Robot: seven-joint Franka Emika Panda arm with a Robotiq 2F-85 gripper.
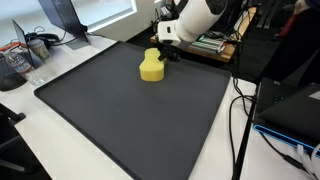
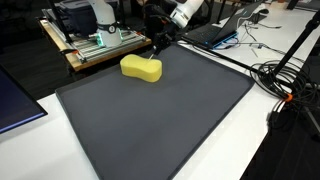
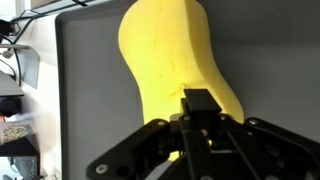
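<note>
A yellow sponge (image 1: 151, 67), narrowed at the waist like a peanut, lies flat on a dark grey mat (image 1: 130, 125) that covers most of the white bench (image 1: 45, 140). In both exterior views the sponge (image 2: 141, 68) sits close to the mat's far edge, the one under the arm, and well apart from the near edge and the near corners.

The fingers (image 1: 164, 56) come down at a slant toward the long side of the sponge that faces the arm, with a thin white stick held between them. In the wrist view the sponge (image 3: 175, 60) runs lengthwise away from the camera, and the fingers (image 3: 197, 100) stand nearly closed, right over its near lobe. The stick's tip looks to be touching the sponge's top, with the fingers above it. In an exterior view the stick meets the sponge between its waist and one lobe.

Beyond that edge stands a wooden rack of gear (image 2: 95, 42). A tangle of black cables (image 2: 290, 80) lies off one side of the mat, and more cables (image 1: 240, 115) trail down the bench beside it.
</note>
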